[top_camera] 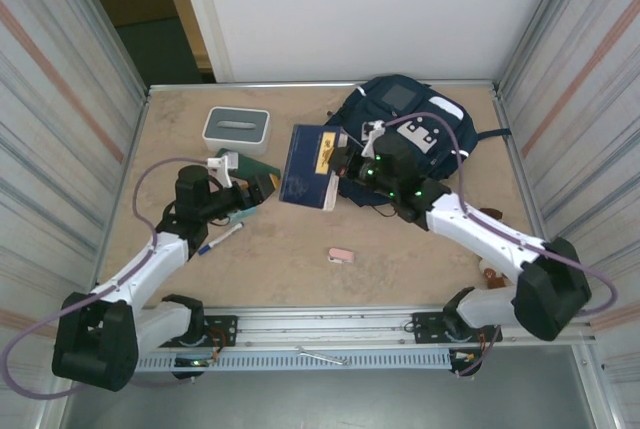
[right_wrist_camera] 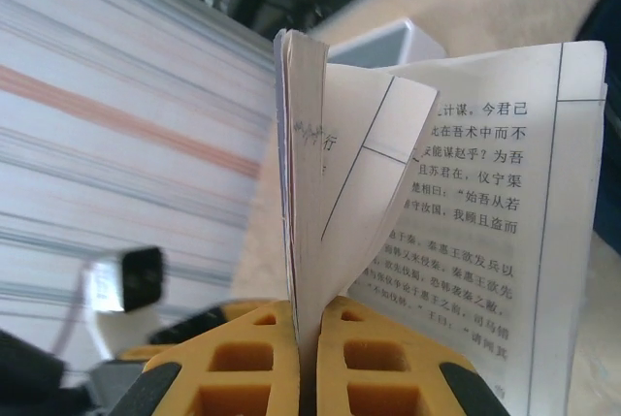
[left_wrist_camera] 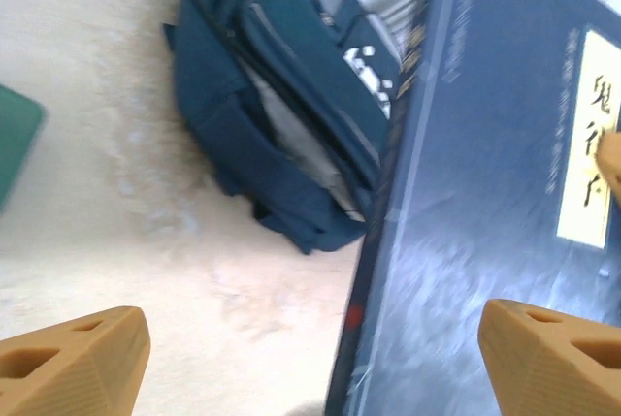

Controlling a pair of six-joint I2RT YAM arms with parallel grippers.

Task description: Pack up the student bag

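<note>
book (top_camera: 305,164) just left of student bag (top_camera: 398,99) | box (top_camera: 237,129) left of book | small block (top_camera: 341,256) in front of book

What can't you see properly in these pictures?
- Inside of the backpack: top view, the right arm and the book lie across it.
- Title on the book: left wrist view, blurred and cut off by the picture's edge.
- The small pink thing: top view, too small to name.

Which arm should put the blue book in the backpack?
Right, probably. The right gripper is shut on pages of the book, beside the backpack. The left gripper is open, holding nothing.
</note>
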